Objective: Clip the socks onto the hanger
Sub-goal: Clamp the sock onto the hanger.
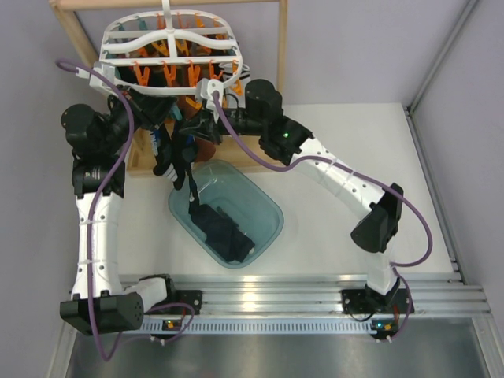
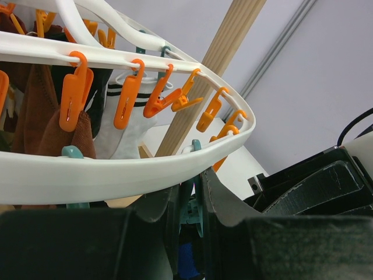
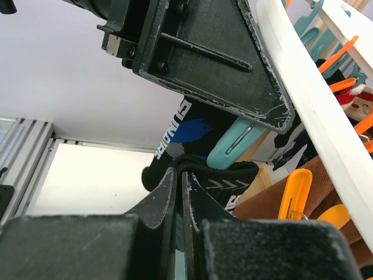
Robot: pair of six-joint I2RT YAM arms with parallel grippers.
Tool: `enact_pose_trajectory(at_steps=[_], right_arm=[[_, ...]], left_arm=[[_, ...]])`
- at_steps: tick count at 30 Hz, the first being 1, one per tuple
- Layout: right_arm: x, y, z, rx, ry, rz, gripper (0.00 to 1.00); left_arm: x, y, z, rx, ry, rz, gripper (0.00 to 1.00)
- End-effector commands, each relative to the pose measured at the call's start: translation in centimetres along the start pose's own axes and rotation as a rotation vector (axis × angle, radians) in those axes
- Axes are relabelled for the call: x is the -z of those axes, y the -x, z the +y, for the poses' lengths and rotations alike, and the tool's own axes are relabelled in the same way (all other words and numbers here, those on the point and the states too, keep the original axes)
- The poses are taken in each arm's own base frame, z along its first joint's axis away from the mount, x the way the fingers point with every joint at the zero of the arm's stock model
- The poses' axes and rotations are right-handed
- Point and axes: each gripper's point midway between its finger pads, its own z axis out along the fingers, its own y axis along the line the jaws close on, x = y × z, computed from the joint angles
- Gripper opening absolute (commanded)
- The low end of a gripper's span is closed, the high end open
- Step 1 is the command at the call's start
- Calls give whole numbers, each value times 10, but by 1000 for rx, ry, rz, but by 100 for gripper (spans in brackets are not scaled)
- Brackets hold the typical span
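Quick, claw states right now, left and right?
Left claw: closed on a teal clip.
Right claw: closed on a sock.

The table [image 1: 354, 157] is viewed steeply from high above its edge farthest from the hanger [image 1: 168, 31]. Both wrist views are aimed roughly level from close beside the hanger, whose white rim is shared by all three.

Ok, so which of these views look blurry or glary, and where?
Top external: sharp and evenly lit, with a bright glare patch on the aluminium rail. Left wrist: the hanger rim and orange clips crisp, its own fingers dark and soft. Right wrist: the sock lettering readable, the near fingers shadowed.
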Motion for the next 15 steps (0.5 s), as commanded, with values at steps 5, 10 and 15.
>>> enact_pose_trajectory(at_steps=[5, 10, 15], right_arm=[[6, 54, 5, 76, 0, -107, 0], [7, 60, 3, 103, -8, -116, 0], [11, 62, 1, 128, -14, -110, 0]], left_arm=[[-6, -8, 6, -33, 4, 15, 0], [-6, -11, 6, -45, 8, 24, 0], [-4, -12, 10, -69, 32, 32, 0]])
